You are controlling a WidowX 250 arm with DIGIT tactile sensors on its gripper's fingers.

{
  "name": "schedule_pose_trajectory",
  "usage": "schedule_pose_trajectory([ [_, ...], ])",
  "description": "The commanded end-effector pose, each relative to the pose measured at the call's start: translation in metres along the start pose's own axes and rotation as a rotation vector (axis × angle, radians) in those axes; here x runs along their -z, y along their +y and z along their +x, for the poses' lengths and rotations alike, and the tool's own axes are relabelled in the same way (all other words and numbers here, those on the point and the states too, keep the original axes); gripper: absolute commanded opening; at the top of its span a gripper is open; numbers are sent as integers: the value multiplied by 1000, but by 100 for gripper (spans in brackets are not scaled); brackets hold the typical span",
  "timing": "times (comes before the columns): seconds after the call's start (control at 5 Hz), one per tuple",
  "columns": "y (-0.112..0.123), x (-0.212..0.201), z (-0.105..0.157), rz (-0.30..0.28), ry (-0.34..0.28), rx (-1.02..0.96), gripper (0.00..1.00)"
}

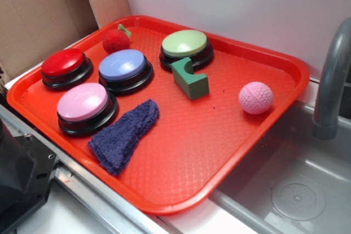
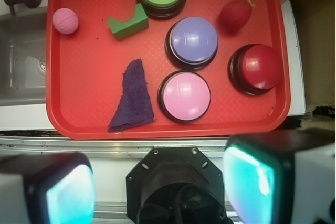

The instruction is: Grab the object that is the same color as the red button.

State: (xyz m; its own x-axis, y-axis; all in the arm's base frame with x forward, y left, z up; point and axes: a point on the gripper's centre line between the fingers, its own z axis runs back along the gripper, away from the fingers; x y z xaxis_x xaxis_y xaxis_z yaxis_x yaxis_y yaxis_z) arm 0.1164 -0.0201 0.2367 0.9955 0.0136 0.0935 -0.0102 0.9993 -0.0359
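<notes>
The object, a small fuzzy red fruit toy [image 1: 116, 40] [image 2: 234, 14] with a light green stem, lies at the far left corner of the red tray [image 1: 181, 201] [image 2: 89, 87]. It is just behind the red button [image 1: 66, 67] [image 2: 257, 68] and apart from it. In the wrist view my gripper [image 2: 160, 184] hangs open over the robot's black base, off the tray's near edge and well short of the toy. Nothing is between its fingers [image 2: 249, 177]. The exterior view does not show the gripper's jaws.
On the tray also sit a pink button [image 1: 85, 106], a lavender button [image 1: 125, 68], a green button [image 1: 186, 47], a green block [image 1: 190, 79], a pink textured ball [image 1: 255, 97] and a purple cloth [image 1: 125, 134]. A sink [image 1: 296, 190] with a grey faucet [image 1: 333, 75] lies to the right.
</notes>
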Motion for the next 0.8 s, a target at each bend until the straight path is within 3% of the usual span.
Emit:
schedule_pose_trajectory([
  [0.0,0,0,0,0,0,0,100],
  [0.2,25,9,23,-10,-80,-210,100],
  [0.4,53,24,52,27,-116,-398,100],
  [0.6,77,48,87,-55,-131,-500,100],
])
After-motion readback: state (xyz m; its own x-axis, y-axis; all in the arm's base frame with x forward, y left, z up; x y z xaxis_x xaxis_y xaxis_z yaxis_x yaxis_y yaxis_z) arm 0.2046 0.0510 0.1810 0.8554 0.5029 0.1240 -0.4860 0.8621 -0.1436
